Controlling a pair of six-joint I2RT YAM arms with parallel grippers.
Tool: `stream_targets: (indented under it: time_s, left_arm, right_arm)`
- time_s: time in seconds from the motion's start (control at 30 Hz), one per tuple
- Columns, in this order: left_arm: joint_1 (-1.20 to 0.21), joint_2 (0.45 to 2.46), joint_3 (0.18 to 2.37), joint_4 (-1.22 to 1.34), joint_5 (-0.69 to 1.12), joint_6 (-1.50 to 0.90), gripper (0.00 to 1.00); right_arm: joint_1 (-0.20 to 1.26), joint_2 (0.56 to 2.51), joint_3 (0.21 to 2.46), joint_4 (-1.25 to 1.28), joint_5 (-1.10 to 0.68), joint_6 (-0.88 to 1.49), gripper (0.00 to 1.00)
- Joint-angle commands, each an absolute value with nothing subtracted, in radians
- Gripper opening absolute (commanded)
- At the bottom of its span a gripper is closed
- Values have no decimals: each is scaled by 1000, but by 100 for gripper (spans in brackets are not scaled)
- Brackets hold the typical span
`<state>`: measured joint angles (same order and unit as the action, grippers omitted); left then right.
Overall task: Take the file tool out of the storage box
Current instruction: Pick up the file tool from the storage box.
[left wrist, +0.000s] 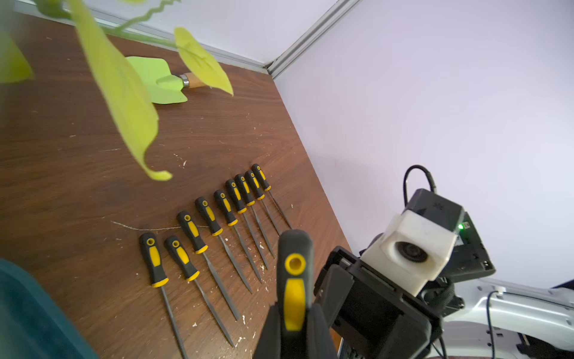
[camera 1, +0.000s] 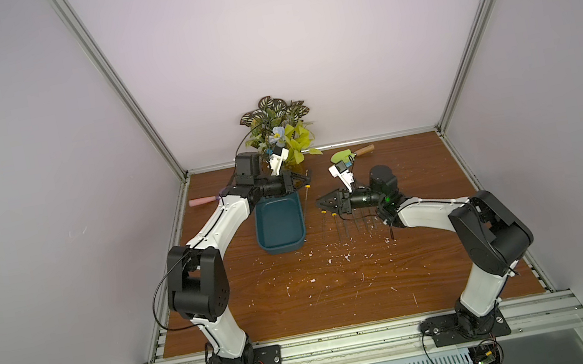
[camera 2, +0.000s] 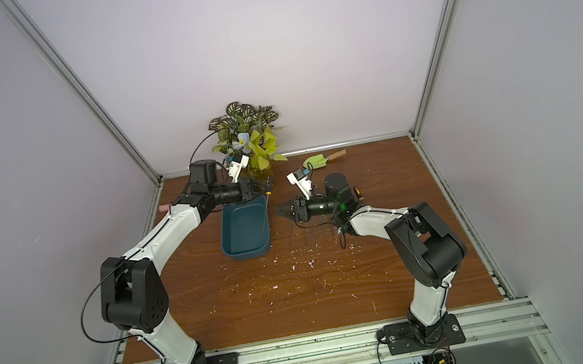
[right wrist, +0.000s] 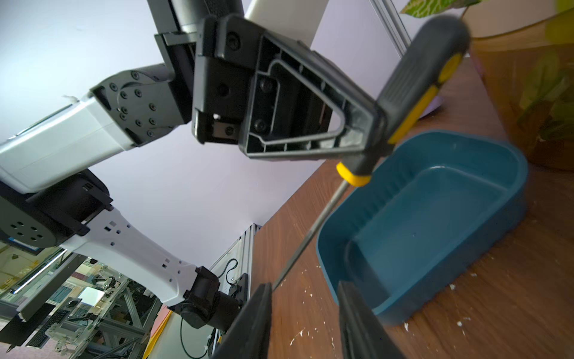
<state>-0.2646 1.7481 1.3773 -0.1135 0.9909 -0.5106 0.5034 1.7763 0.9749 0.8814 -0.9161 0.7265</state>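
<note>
The dark teal storage box (camera 1: pixel 282 229) (camera 2: pixel 246 233) (right wrist: pixel 435 223) sits empty on the wooden table. My left gripper (camera 1: pixel 307 179) (camera 2: pixel 268 185) (left wrist: pixel 294 310) is shut on the black-and-yellow handle of a file tool (left wrist: pixel 293 270) (right wrist: pixel 416 93), held in the air past the box's far right corner. The file's thin shaft slants down beside the box. My right gripper (camera 1: pixel 320 202) (camera 2: pixel 280 209) (right wrist: pixel 303 287) is open just right of the box. The file's tip ends close to one of its fingers (right wrist: pixel 261 298), and nothing is gripped.
Several more files (left wrist: pixel 217 223) (camera 1: pixel 346 226) lie in a row on the table right of the box, under my right arm. A vase of leaves (camera 1: pixel 286 139) stands at the back behind my left gripper. A green trowel (camera 1: pixel 348 156) and a pink-handled tool (camera 1: pixel 204 200) lie near the back.
</note>
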Motion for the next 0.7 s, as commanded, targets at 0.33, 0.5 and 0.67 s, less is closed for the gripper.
stream_targets:
  time_s: [0.33,0.5,0.67]
  left_arm:
    - [-252,1707,1342,-30,1046,-546,0]
    - [-249,1703,1341,-29,1050,-545,0]
    - [-249,1703,1336,-11,1052,-553,0]
  right_arm:
    - [521,1870,1137,988,-876,830,25]
    - [523,1887,1144,1010,-863,864,7]
    - [525,1900,1140,1069,-862,911,0]
